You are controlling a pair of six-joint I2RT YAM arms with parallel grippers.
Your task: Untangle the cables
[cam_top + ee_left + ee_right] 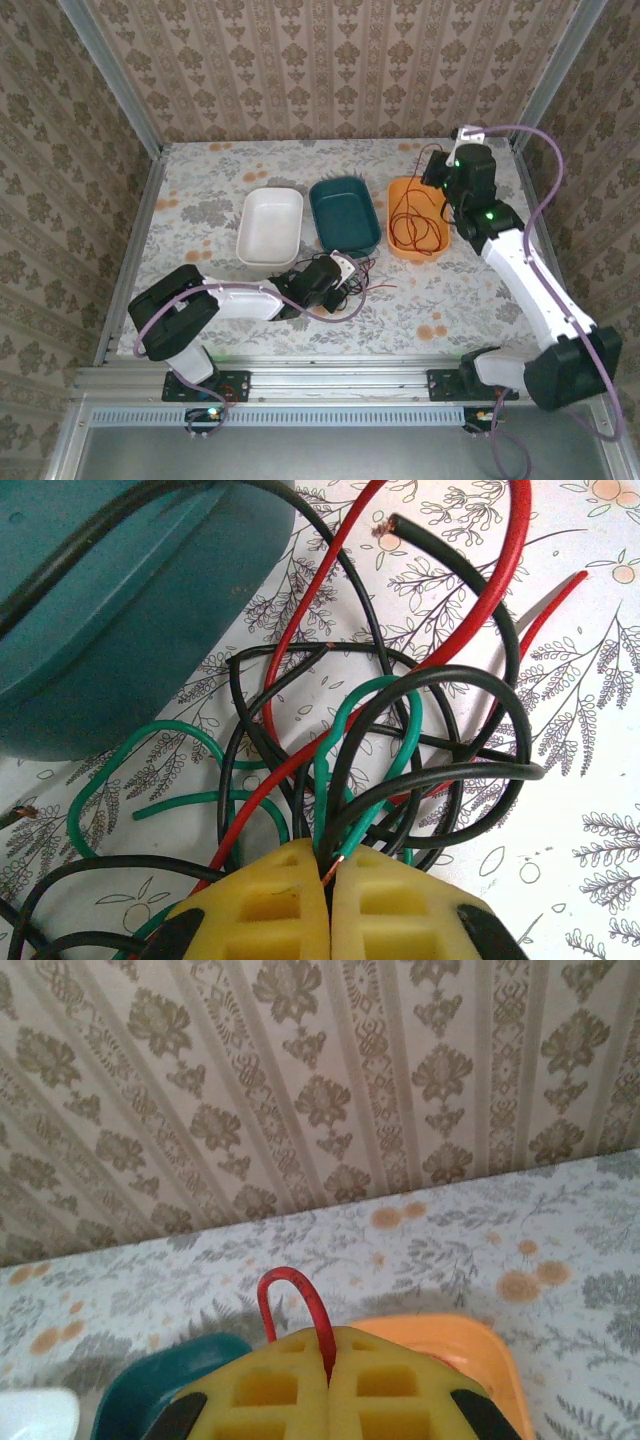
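While the right claw hangs raised above the orange tray, clamped on a loop of red cable, red strand lies coiled inside that tray. It is probably lifted clear to be sorted there, apart from the rest. Left claw sits low on the desk, closed and pinching a green cable at the knot's near edge. Green, black cable and red strands interlace just beside the teal tray. Judged: green is gripped so it can be drawn out of the black loops.
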